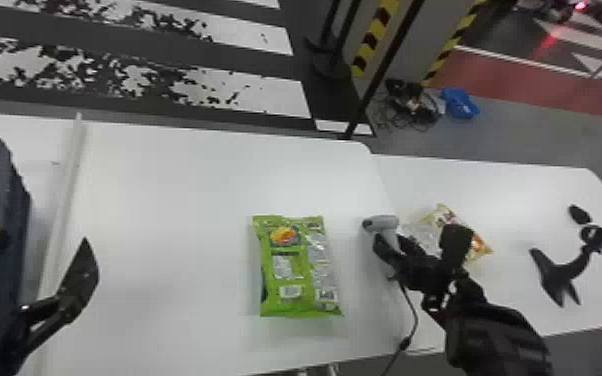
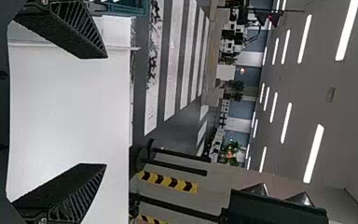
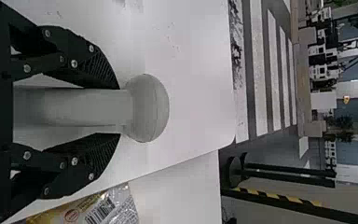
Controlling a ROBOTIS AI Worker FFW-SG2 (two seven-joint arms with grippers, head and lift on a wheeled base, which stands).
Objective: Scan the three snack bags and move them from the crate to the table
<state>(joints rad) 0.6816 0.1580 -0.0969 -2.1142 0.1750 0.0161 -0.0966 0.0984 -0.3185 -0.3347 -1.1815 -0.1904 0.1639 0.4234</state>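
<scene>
The crate (image 1: 15,200) is cut off by the head view's left edge, its contents hard to make out. Beside it, the left hand (image 2: 106,111) is wide open and empty. The green snack bag (image 1: 287,265) lies on the bench (image 1: 165,200), long axis running from far edge toward near edge, its printed code (image 1: 291,291) at the near end. Just to its right, nearer the far end, the right hand (image 3: 119,111) grips the scanner (image 3: 147,109), fingers closed round the handle. It partly hides a yellowish bag (image 1: 445,215) on the second bench (image 1: 505,200).
</scene>
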